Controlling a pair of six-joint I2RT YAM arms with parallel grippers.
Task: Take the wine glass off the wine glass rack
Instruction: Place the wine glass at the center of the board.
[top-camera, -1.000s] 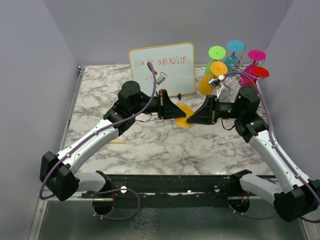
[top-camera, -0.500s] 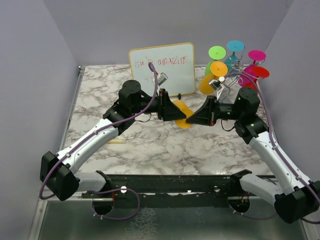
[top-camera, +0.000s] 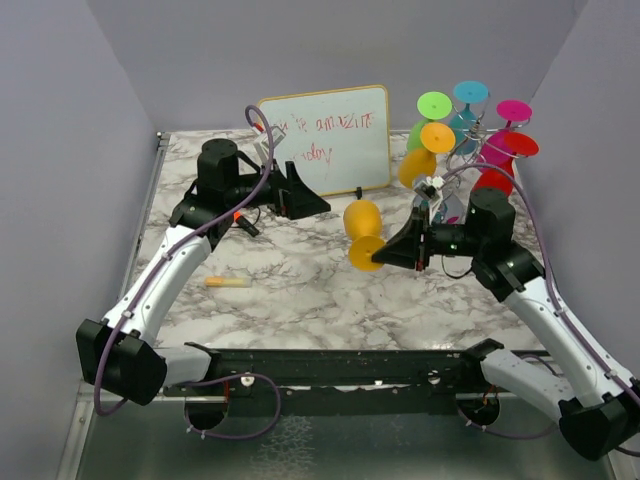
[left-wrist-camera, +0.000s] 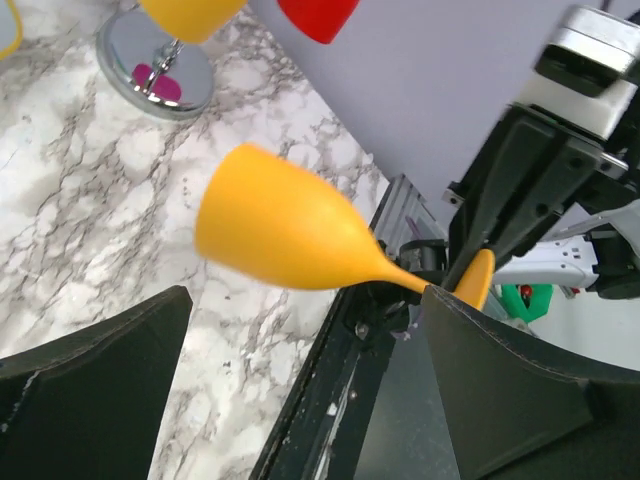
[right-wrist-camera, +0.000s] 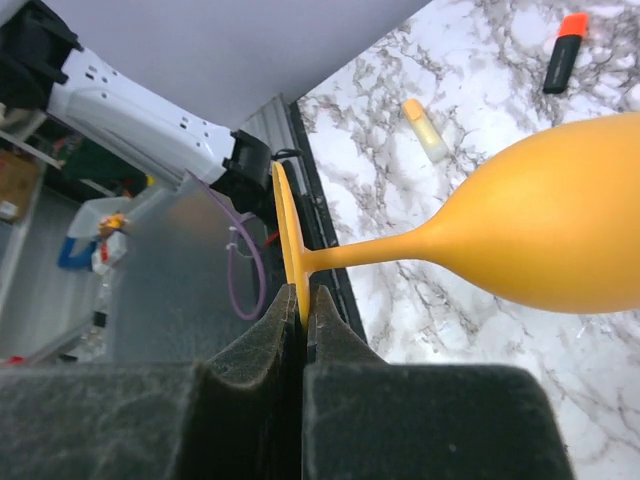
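Your right gripper (right-wrist-camera: 303, 300) is pinched tight on the thin foot disc of the orange wine glass (right-wrist-camera: 560, 240), holding it tipped on its side above the middle of the marble worktop (top-camera: 300, 290). The glass is apart from the wine glass rack (left-wrist-camera: 190, 75), which stands in the far right corner carrying other coloured glasses. Your left gripper (top-camera: 312, 197) stands wide and holds nothing, just in front of the whiteboard (top-camera: 325, 135).

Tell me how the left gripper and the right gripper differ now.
The left gripper is wide open and empty; the right gripper is shut on the foot of the orange wine glass. The left gripper hangs by the whiteboard; the right gripper is over the middle of the table. Both are black.
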